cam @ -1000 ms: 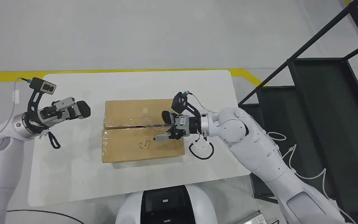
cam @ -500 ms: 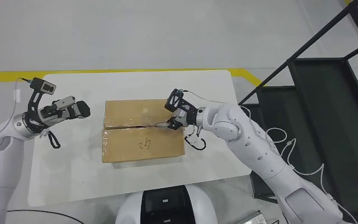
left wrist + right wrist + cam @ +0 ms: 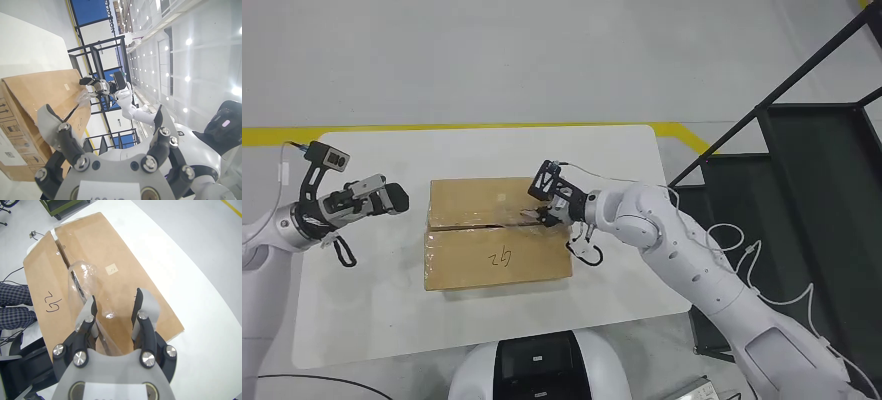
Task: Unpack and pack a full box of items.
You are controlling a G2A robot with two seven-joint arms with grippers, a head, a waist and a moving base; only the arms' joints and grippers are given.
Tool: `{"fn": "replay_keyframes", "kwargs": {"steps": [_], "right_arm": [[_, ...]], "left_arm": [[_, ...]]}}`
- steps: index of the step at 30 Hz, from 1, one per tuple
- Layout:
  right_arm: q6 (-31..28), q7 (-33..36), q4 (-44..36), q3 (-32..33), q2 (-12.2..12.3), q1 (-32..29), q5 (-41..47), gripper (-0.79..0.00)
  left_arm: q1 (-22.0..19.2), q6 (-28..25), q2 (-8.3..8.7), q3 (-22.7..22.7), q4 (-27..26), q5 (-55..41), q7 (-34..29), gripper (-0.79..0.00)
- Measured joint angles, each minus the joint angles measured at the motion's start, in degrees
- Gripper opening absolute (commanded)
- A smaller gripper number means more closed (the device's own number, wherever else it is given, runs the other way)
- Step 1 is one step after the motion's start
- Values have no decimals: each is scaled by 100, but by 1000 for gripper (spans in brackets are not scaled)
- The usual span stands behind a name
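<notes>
On your white worktop [image 3: 362, 300] the cardboard box [image 3: 482, 200] sits closed at centre, your left gripper [image 3: 104, 106] spread wide off its end, your right gripper [image 3: 115, 293] parted over the seam beside lifted clear tape [image 3: 83, 275].

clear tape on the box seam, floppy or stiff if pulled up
Probably floppy: the clear tape bows up crinkled off the box. Likely light and clingy: a strip trails limply by the right end effector.

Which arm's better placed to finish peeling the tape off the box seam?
Likely right: the right gripper is over the box seam, at the lifted tape; the left gripper hangs beside it.
</notes>
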Motion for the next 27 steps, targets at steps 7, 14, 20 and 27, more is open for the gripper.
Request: {"fn": "replay_keyframes", "kwargs": {"steps": [7, 14, 20, 27], "right_arm": [[17, -82, -50, -21, -25, 3, -80, -283], [33, 11, -180, 69, -2, -127, -126, -308], [-104, 122, -28, -110, -66, 1, 33, -422], [-176, 205, 161, -442, -187, 236, 110, -785]], "left_arm": [[46, 16, -1, -28, -24, 10, 26, 0], [80, 40, -1, -49, -40, 22, 34, 0], [81, 36, -5, -54, -37, 32, 20, 0], [81, 43, -6, -85, -13, 32, 26, 0]]}}
